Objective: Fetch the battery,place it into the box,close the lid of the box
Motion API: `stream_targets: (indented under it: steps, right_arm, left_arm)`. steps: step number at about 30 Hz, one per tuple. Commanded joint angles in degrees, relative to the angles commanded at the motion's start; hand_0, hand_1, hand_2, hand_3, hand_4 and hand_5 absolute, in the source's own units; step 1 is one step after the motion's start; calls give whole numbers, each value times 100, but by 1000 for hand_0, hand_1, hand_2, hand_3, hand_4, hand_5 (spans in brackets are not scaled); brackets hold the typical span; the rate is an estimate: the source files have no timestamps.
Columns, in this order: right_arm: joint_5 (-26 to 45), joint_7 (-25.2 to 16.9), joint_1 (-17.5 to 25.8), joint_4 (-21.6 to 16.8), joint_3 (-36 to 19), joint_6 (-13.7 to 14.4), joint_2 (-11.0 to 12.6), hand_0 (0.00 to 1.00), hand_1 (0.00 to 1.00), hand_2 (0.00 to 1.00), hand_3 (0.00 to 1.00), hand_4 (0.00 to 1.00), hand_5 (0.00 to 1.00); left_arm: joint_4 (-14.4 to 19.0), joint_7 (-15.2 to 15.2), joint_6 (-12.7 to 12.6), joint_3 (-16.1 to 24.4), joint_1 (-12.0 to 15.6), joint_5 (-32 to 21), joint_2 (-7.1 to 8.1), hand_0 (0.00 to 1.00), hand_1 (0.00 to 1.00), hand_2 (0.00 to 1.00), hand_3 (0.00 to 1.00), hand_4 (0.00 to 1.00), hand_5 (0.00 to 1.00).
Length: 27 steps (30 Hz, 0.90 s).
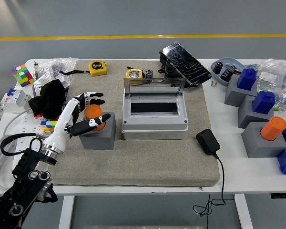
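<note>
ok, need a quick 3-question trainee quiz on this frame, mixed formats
1. True or false: the lid of the grey box is shut.
2. The left hand has its fingers around which item? A) yellow tape measure B) orange battery on the grey block C) black adapter
3. Fill in: the black adapter lies to the ____ of the box in the picture.

Key
1. False, it stands open.
2. B, the orange battery on the grey block.
3. right
</note>
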State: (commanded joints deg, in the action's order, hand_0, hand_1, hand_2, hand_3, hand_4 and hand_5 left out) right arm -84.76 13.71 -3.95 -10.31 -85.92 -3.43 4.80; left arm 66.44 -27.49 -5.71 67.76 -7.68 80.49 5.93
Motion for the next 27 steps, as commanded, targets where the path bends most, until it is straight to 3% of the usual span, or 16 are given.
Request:
stream_targets:
  steps: [3, 4, 9, 10, 15, 16, 21, 22, 27]
  right_arm:
    - [-7, 3, 3, 0, -6, -1, 0, 643, 647, 657, 574, 971, 579]
    - [-6, 3, 5, 0, -3, -2, 0, 639, 647, 657, 574, 971, 580]
    - [19, -3, -3, 0, 32, -3, 3, 639, 647, 657, 574, 971, 580]
    - [32, -6, -7, 0, 42, -2, 4, 642, 647, 657, 574, 971, 579]
    - [46, -6, -18, 0, 53, -1, 2, 642, 647, 657, 574, 971, 579]
    - [48, -6, -19, 0, 54, -1, 2, 641, 648, 658, 574, 971, 579]
    - [38, -2, -17, 0, 48, -2, 4, 641, 648, 658, 574, 971, 579]
    - [36, -1, -16, 0, 47, -2, 4, 638, 647, 657, 574, 971, 580]
    - [36, 1, -16, 0, 49, -2, 3, 638, 647, 657, 574, 971, 580]
  left_arm:
    - [-53, -47, -39, -54, -23, -36, -2, 643, 653, 619, 677, 998, 277]
    - [-85, -72, -62, -94, -38, -72, -7, 527, 561, 498, 612, 998, 133]
    - [-200, -165, -118, -248, -112, -225, -70, 527, 561, 498, 612, 998, 133]
    - [-216, -189, -130, -280, -128, -263, -82, 384, 458, 436, 496, 998, 26]
    - [-343, -305, -203, -496, -235, -417, -133, 384, 458, 436, 496, 998, 26]
    - [-367, -323, -215, -517, -249, -441, -145, 326, 384, 399, 453, 998, 6]
    - [-504, -475, -317, -581, -326, -641, -250, 326, 384, 399, 453, 998, 6]
    - [-527, -503, -333, -588, -341, -673, -266, 218, 298, 332, 375, 998, 2]
    - [-623, -628, -444, -640, -420, -801, -336, 218, 298, 332, 375, 998, 2]
